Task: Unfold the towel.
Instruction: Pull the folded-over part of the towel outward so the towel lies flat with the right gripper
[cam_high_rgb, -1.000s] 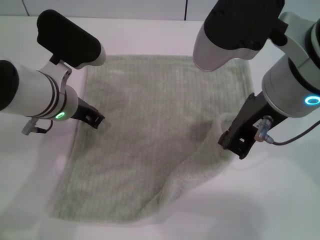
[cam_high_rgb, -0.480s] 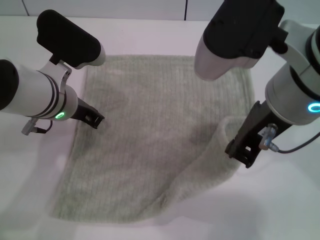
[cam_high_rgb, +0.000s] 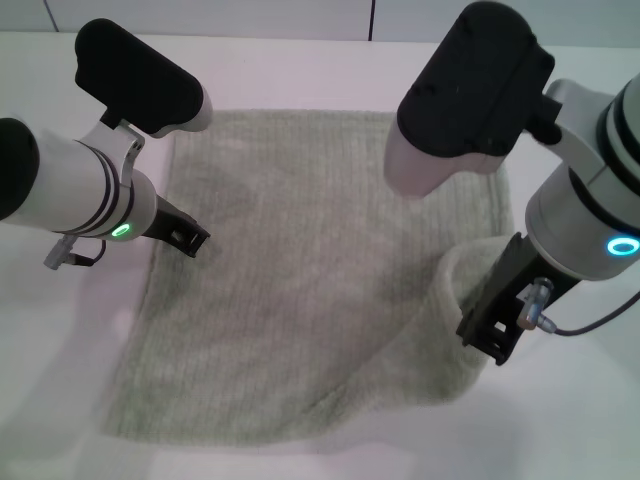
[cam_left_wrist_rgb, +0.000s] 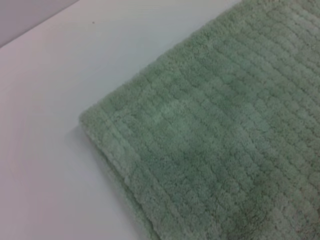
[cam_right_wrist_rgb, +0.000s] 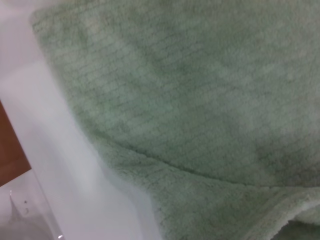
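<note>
The pale green towel lies mostly flat on the white table, with its near right part still folded over in a raised hump. My right gripper sits at that hump's right end, shut on the towel's edge and holding it well off the table. My left gripper rests low at the towel's left edge. The left wrist view shows a flat corner of the towel on the table. In the right wrist view the towel fills most of the picture, with a fold line and a hem close to the camera.
The white table runs bare behind the towel and along both its sides. Bare table also lies to the near right of the right gripper. A brown strip and a clear object show at the table's edge in the right wrist view.
My right gripper has moved toward the near right, pulling the folded towel part along and spreading it wider. The left arm has not moved.
</note>
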